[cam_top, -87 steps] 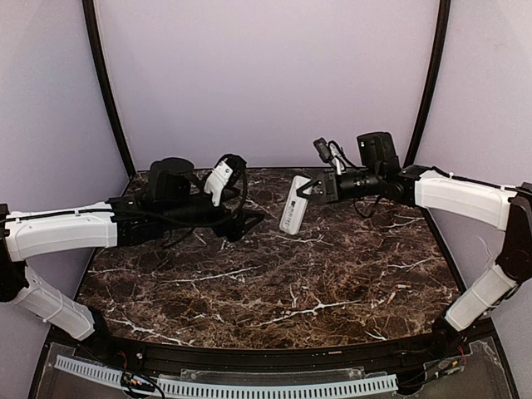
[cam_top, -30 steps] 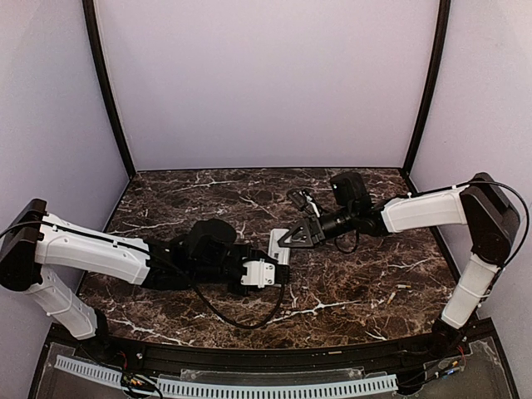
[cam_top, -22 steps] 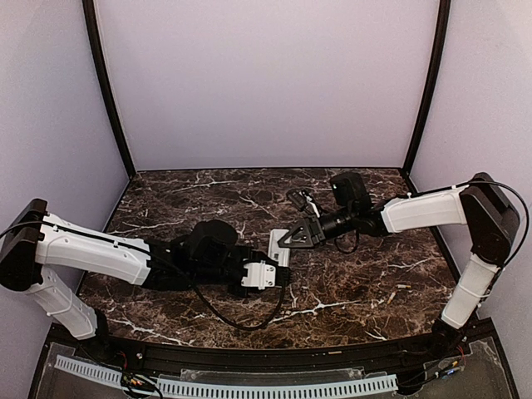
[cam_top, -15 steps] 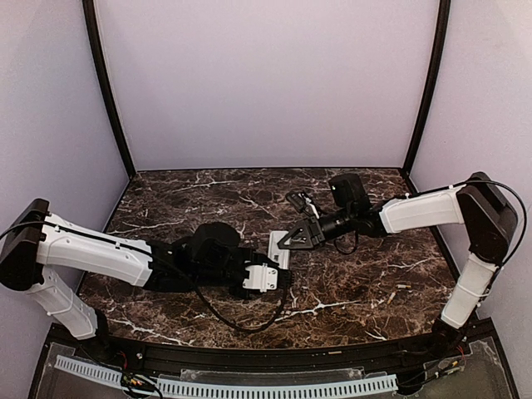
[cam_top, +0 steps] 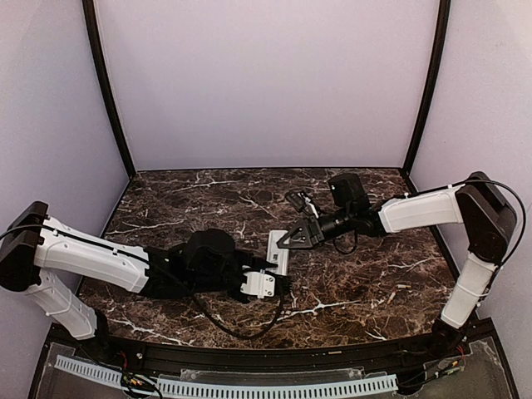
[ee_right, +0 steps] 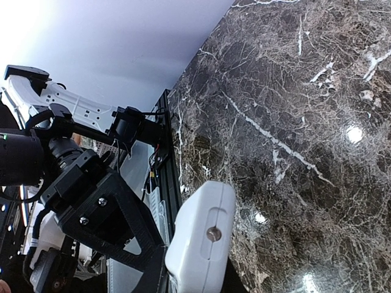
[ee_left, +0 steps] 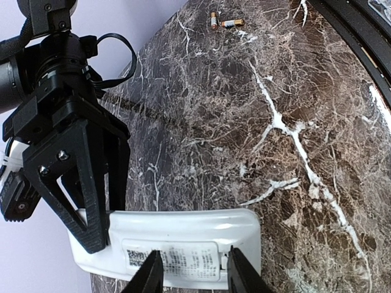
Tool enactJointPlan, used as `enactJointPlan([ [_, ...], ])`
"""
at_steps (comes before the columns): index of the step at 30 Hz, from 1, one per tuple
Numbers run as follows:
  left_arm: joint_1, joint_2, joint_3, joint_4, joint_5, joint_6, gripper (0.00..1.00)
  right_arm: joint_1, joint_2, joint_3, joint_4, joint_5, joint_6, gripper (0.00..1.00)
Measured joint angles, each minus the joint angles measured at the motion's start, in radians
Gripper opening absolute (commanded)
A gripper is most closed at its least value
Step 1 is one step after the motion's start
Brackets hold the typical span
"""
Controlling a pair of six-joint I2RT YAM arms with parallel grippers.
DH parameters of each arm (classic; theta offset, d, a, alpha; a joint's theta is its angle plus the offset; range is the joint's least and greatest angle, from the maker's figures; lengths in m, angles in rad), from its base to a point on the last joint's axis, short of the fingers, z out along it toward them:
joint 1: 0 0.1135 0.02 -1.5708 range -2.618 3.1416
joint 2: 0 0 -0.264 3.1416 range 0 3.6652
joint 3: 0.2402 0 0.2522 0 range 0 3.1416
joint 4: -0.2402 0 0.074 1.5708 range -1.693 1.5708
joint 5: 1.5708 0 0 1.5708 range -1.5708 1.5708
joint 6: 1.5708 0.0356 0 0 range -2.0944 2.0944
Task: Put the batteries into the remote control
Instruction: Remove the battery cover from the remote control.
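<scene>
The right tool [ee_left: 105, 223] is clamping one end of the white remote [ee_left: 183, 235], whose label print is too small to read, while the left tool [ee_left: 192, 271] is hovering part-open and empty over that label, with two batteries [ee_left: 223, 21] lying close together on the table [ee_left: 305, 91].

White remote control [ee_left: 183, 235] with a pale label in dark print, on a dark brown marble table [ee_left: 317, 91] veined in white. The right gripper [ee_left: 107, 226] and left gripper [ee_left: 194, 273] are matt black. Two batteries [ee_left: 223, 22] show coppery gold with dark bands; the walls [cam_top: 266, 83] are pale lilac.
</scene>
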Motion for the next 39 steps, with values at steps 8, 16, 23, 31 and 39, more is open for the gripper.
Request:
enactJointPlan([
  [8, -0.006, -0.042, -0.023, 0.026, -0.021, 0.019, 0.35, -0.014, 0.000, 0.003, -0.018, 0.009, 0.000, 0.00],
  [16, -0.006, -0.054, -0.026, 0.053, -0.053, 0.025, 0.35, -0.038, 0.000, 0.003, -0.047, 0.016, -0.001, 0.00],
  [23, -0.006, -0.039, -0.043, 0.074, -0.089, 0.025, 0.35, -0.061, 0.000, 0.003, -0.059, 0.016, 0.008, 0.00],
  [31, -0.004, 0.051, -0.048, 0.113, -0.127, 0.032, 0.35, -0.070, 0.003, 0.003, -0.026, 0.016, 0.037, 0.00],
  [39, 0.023, 0.063, -0.081, 0.165, -0.140, 0.009, 0.37, -0.093, 0.041, 0.003, 0.008, 0.016, 0.053, 0.00],
])
